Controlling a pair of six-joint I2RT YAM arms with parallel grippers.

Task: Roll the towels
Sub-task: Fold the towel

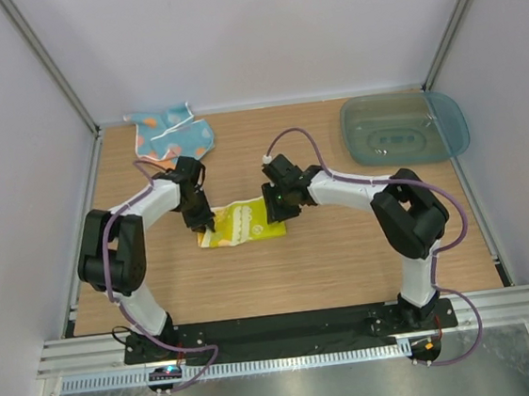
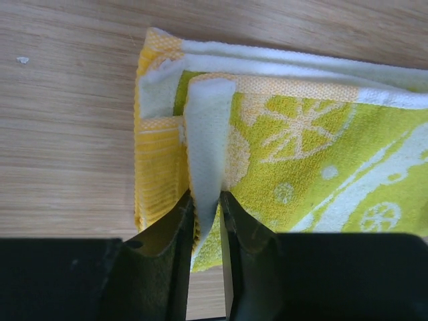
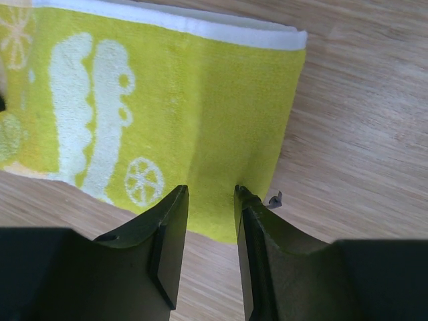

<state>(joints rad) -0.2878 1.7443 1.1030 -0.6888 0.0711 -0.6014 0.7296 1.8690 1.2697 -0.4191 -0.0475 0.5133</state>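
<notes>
On the wooden desk [image 1: 346, 256], seen from overhead, the light blue towel [image 1: 171, 135] lies crumpled at about 11 o'clock, against the back wall and apart from both arms. The left pincer [image 1: 207, 230] reaches down to the 9 o'clock end of the yellow towel [image 1: 242, 225], which lies folded into a short band at the middle of the desk, just in front of the two arms' wrists. In the left wrist view this pincer [image 2: 204, 200] is clamped on the towel: its two dark fingers [image 2: 175, 227] squeeze a raised white fold of cloth that stands up between them, with the orange-striped hem at 9 o'clock of the fold and the lemon-slice print at 3 o'clock. The right pincer [image 1: 278, 212] meets the towel's 3 o'clock end. In the right wrist view its [image 3: 208, 200] jaws stand partway apart at the near edge of the yellow towel [image 3: 200, 100], with flat green-yellow cloth and a faint crease between the tips; I cannot tell whether it grips the cloth or only rests on it. A small dark speck [image 3: 274, 199] lies on the wood just beside the right finger. The translucent teal tray [image 1: 429, 143] sits at about 1 o'clock, in the far right corner, well apart from both towels.
</notes>
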